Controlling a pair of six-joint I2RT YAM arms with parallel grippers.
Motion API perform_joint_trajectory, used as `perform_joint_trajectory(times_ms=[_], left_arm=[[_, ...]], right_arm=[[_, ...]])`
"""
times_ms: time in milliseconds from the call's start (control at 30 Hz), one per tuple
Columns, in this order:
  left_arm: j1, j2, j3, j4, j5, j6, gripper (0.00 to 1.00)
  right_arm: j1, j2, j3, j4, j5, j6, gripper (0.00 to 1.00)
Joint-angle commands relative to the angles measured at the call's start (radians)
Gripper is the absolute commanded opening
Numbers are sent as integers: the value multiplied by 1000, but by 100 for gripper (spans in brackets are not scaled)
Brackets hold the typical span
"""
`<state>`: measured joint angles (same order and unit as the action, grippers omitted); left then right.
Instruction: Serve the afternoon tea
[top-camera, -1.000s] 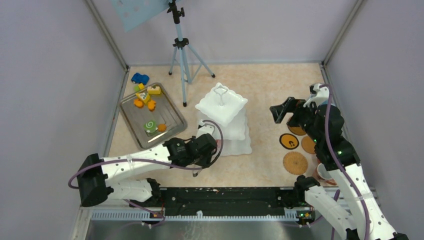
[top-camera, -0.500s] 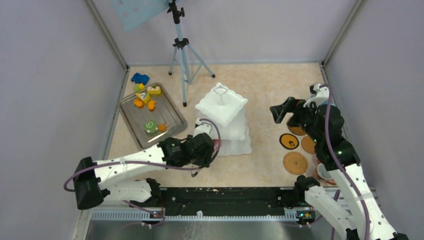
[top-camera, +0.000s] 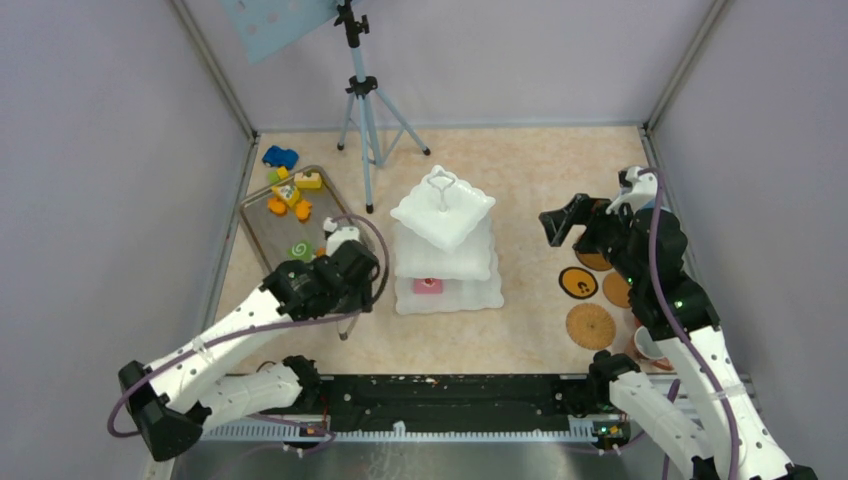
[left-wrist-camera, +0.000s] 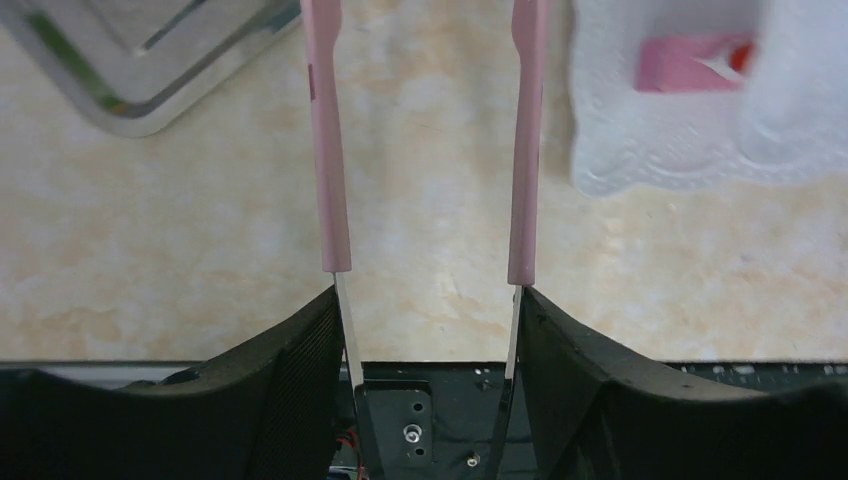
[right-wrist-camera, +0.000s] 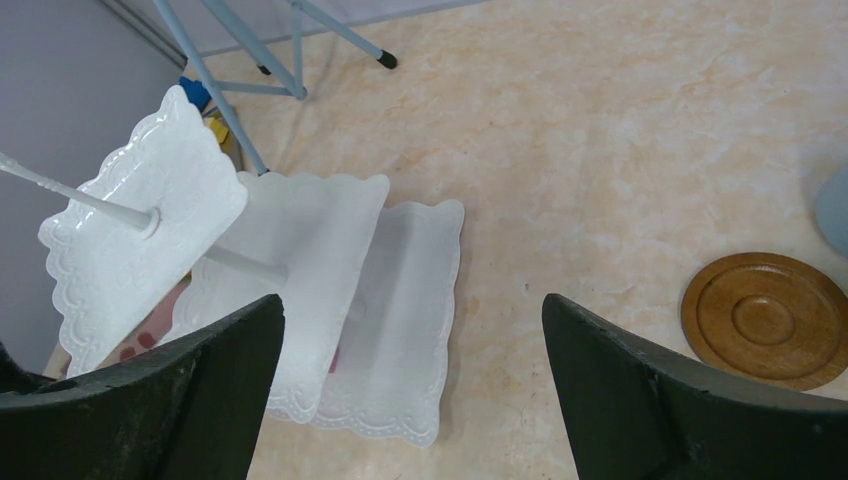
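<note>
The white three-tier stand (top-camera: 443, 215) stands mid-table and also shows in the left wrist view (left-wrist-camera: 650, 150) and the right wrist view (right-wrist-camera: 140, 230). A pink pastry (top-camera: 428, 286) lies on its bottom tier, seen close up in the left wrist view (left-wrist-camera: 690, 75). My left gripper (top-camera: 350, 300) hangs between stand and tray; its long pink fingers (left-wrist-camera: 325, 150) are apart and empty. My right gripper (top-camera: 562, 222) is open and empty, raised right of the stand (right-wrist-camera: 410, 300). Orange, yellow and green pastries (top-camera: 300, 250) lie on the steel tray (top-camera: 255, 235). Round brown coasters (top-camera: 590, 325) lie at the right.
A blue toy car (top-camera: 280, 156) sits behind the tray. A tripod (top-camera: 365, 120) stands behind the stand. The tray's near corner (left-wrist-camera: 130, 110) is left of my left fingers. One coaster (right-wrist-camera: 765, 318) lies right of my right gripper. A pinkish mug (top-camera: 650, 345) is partly hidden by my right arm.
My left arm has drawn back from the stand to the left, toward the tray. The pink pastry now shows on the bottom tier. The right arm has not moved.
</note>
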<state>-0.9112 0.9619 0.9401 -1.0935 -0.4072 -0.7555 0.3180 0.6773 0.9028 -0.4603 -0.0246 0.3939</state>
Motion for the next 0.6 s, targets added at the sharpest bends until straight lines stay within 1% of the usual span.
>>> perform_joint_trajectory(times_ms=[0,200,300,333,400,567], left_arm=[[263,-1,39,0,7,153,67],[612,103,87,161,80,294,68],[774,151,74,260,191,341,68],[815,163,73,265,215,341,68],[851,179,72,268,226,335,69],[869,178,52,291,239,322,71]], right_arm=[[9,10,3,24,-4,-9,99],[7,10,7,23,-8,-9,99],[8,11,12,16,-12,-11,99],[8,10,15,11,-13,-12,99],[8,9,20,3,-14,-12,99],[8,-2,7,13,-13,-5,99]])
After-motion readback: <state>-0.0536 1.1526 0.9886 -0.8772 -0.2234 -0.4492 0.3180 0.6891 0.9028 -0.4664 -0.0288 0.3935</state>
